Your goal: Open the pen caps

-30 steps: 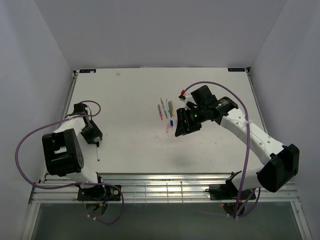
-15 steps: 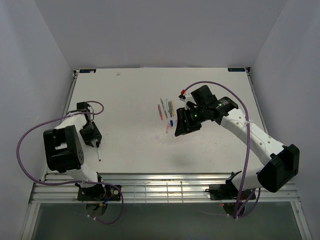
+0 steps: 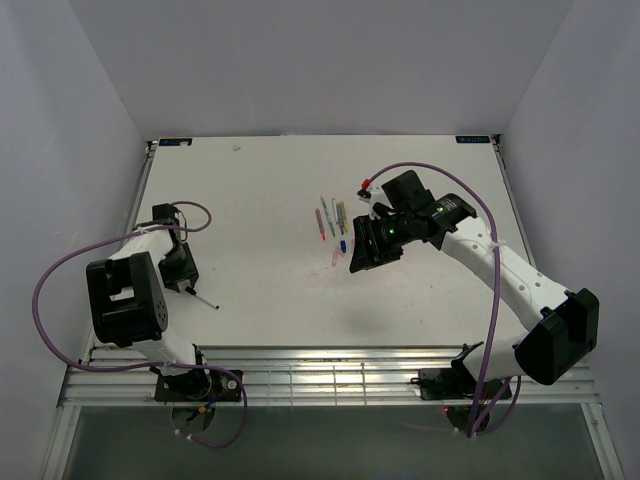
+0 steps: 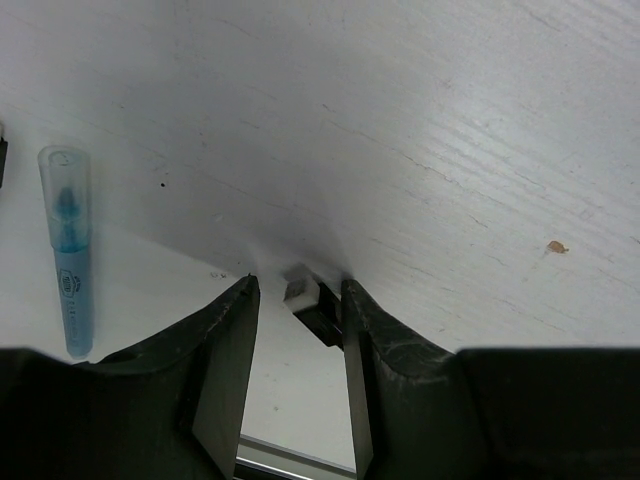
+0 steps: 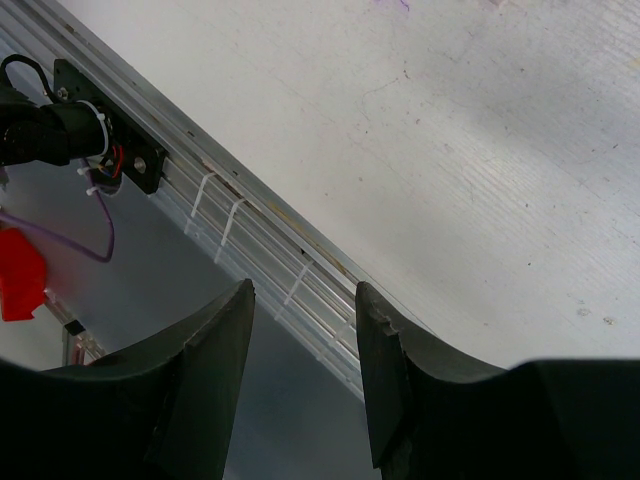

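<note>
The thin pen (image 3: pixel 205 299) by the left gripper (image 4: pixel 298 288) has swung slantwise; its dark, white-tipped end sits between those parted jaws, while the right gripper (image 5: pixel 303 292) gapes empty

Bare table (image 3: pixel 260 200) spans from the left gripper (image 3: pixel 188 285) to the pens (image 3: pixel 332 218), which crowd just left of the right gripper (image 3: pixel 358 265)

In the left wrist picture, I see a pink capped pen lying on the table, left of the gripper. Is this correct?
Not quite: the pen is blue, not pink. It does lie on the table, left of the left gripper, as the left wrist view shows.
</note>
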